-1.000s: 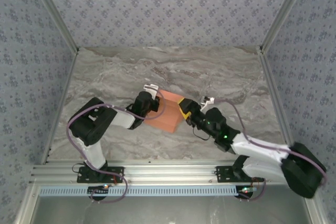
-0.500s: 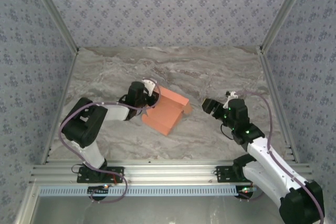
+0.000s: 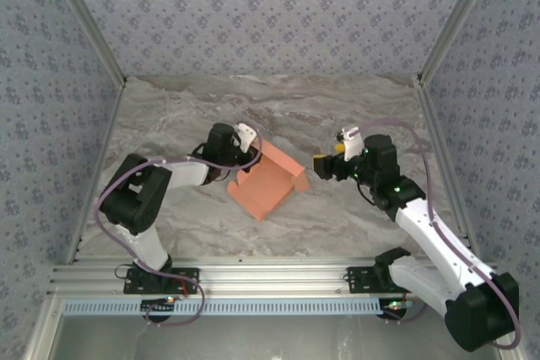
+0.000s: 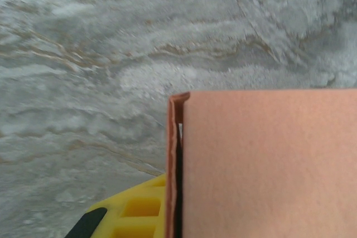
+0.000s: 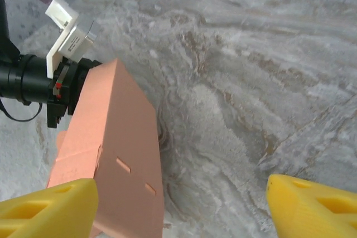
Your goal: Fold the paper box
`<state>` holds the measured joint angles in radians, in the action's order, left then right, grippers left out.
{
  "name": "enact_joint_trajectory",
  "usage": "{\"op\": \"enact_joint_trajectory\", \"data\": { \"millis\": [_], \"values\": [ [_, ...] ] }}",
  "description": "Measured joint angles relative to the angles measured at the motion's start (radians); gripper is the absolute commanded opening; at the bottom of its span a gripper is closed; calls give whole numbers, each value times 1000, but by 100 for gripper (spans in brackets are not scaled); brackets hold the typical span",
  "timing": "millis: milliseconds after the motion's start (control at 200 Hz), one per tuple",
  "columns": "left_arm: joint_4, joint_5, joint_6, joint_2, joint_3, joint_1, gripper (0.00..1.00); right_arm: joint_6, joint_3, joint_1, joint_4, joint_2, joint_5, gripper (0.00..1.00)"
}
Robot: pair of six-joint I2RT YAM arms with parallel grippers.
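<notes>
Your right end effector (image 3: 322,166) is turning beside the box (image 3: 266,183), jaws spread wide. Your left end effector (image 3: 243,160) is apparently still pinching its edge, keeping it half-folded on the table (image 3: 169,124).

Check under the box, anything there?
Marble table shows all around the box. The left gripper is shut on its far-left edge; the left wrist view shows one yellow finger beside a panel. The table patch beneath the box is covered, so unknown.
</notes>
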<state>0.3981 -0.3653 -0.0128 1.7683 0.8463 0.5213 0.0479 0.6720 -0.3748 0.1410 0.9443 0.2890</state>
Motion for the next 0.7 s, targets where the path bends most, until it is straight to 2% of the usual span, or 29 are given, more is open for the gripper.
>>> {"op": "enact_joint_trajectory", "data": {
  "millis": [100, 245, 450, 590, 700],
  "values": [
    [-18, 3, -12, 24, 0, 12, 3, -76, -69, -10, -45, 10, 39, 80],
    [-51, -12, -13, 27, 2, -4, 3, -179, -197, -18, -118, -58, 89, 81],
    [-66, -30, -5, 27, 6, -37, 5, -319, -229, -69, -200, -70, 203, 75],
    [-65, 2, 12, 27, 8, -40, 5, -325, -230, -80, -253, -59, 287, 80],
    [-63, 34, 42, 27, 10, -40, 3, -288, -230, -71, -297, -59, 262, 83]
  ]
}}
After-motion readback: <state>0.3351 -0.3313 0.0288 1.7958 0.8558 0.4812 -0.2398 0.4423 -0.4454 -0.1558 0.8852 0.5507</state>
